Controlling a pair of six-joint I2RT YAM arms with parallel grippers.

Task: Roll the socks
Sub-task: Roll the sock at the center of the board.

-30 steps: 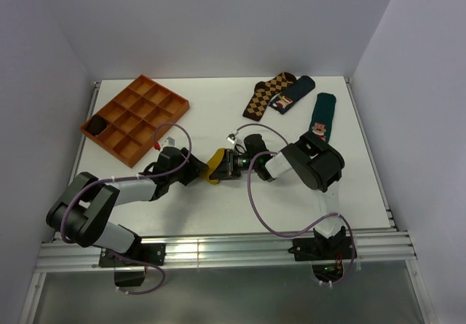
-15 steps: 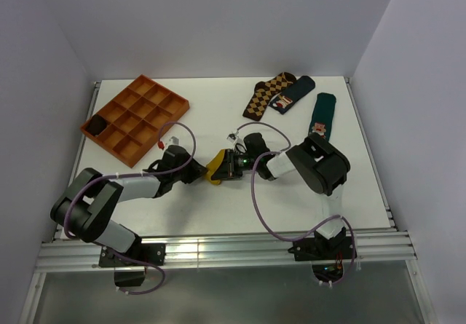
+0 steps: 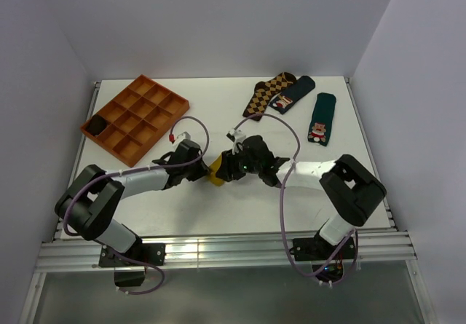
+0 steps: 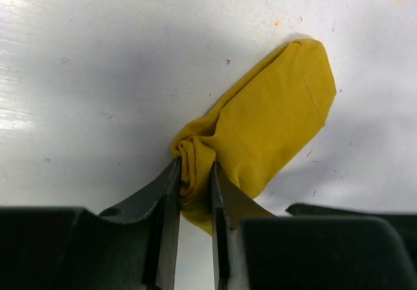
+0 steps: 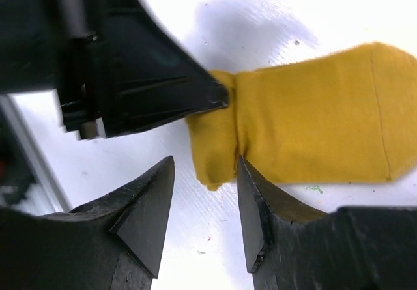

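The mustard-yellow sock (image 4: pixel 273 117) lies flat on the white table, its near end bunched into a small roll. My left gripper (image 4: pixel 194 173) is shut on that bunched end, one finger on each side of the fabric. From above, the sock (image 3: pixel 216 172) shows only as a yellow patch between my left gripper (image 3: pixel 204 167) and my right gripper (image 3: pixel 227 165). In the right wrist view my right gripper (image 5: pixel 205 166) stands open, with the sock's (image 5: pixel 313 117) rolled end just ahead of its fingertips and the right finger touching the fold. The left gripper's tip (image 5: pixel 215 96) presses the sock from the other side.
An orange compartment tray (image 3: pixel 135 116) sits at the back left with a dark item (image 3: pixel 95 125) in one cell. At the back right lie a brown argyle sock (image 3: pixel 266 95), a dark green sock (image 3: pixel 293 94) and another green sock with a Santa figure (image 3: pixel 321 118).
My left gripper has shut on the sock's bunched end. My right gripper has opened off the sock, and the right arm's elbow has swung out to the right.
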